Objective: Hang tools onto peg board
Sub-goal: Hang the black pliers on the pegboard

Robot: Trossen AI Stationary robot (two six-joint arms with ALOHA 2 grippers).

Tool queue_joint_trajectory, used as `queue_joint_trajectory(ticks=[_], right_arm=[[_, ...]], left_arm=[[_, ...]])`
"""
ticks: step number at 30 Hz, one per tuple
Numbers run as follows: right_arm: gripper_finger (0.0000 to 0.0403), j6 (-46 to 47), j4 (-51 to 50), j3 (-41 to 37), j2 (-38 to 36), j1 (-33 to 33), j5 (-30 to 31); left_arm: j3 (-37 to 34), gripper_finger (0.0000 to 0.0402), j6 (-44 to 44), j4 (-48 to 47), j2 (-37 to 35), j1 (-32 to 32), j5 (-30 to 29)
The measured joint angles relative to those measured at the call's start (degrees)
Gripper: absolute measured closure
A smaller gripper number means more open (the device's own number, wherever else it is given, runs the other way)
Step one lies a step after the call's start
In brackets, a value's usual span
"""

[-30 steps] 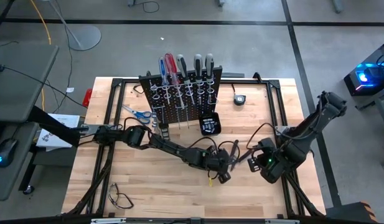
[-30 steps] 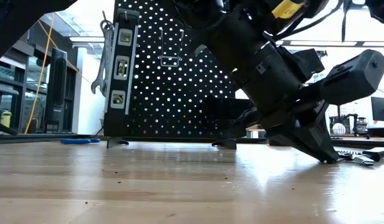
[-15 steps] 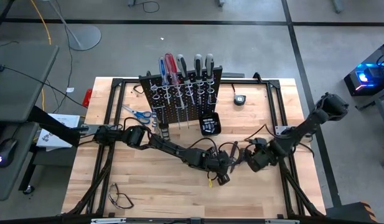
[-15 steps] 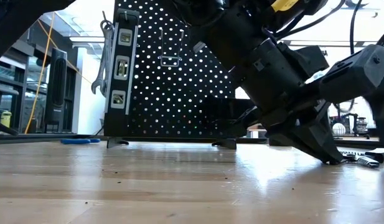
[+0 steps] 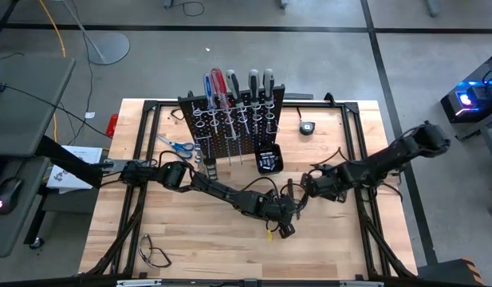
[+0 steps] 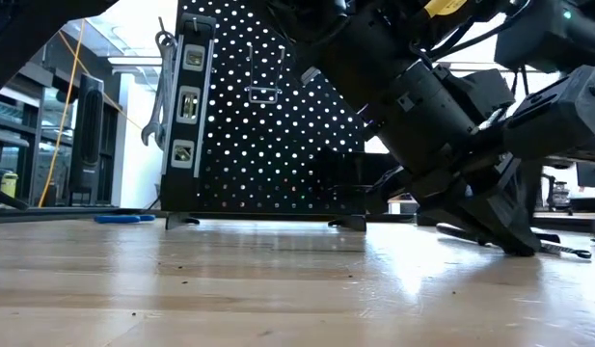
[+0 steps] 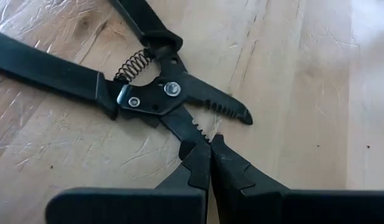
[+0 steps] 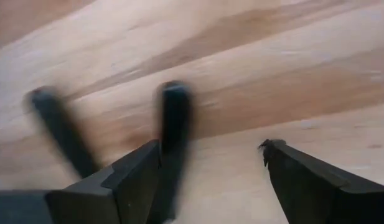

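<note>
On the table (image 5: 190, 231), left fingers (image 7: 198, 171) pinch pliers (image 7: 157, 93); right fingers (image 8: 310, 180) apparently spread.

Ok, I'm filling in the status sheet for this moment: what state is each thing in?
Pliers: lying flat on the table, jaws parted, one jaw tip pinched by the left claw.
Left claw: shut on that jaw tip.
Right claw: open, low over the table by the pliers' handles.
Peg board: upright, screwdrivers standing in its rings.
Scissors: flat on the table, closed.
Safety glasses: lying unfolded.
</note>
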Motion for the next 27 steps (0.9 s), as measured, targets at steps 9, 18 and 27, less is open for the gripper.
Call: queue_joint_trajectory(ticks=[9, 18, 27], right_arm=[[0.0128, -3.3, -4.0, 4.5, -2.6, -0.8, 3.3], [0.0128, 1.2, 0.9, 2.0, 4.9, -1.3, -1.4], [0.0210, 2.7, 2.9, 2.6, 11.4, 0.5, -8.1]], left_arm=[[0.0, 0.0401, 3.6, 0.0, 0.0, 0.0, -0.3], [0.0, 0.0401, 9.0, -0.3, 0.0, 0.0, -0.5], [0.0, 0.0401, 7.2, -0.3, 0.0, 0.0, -1.4]])
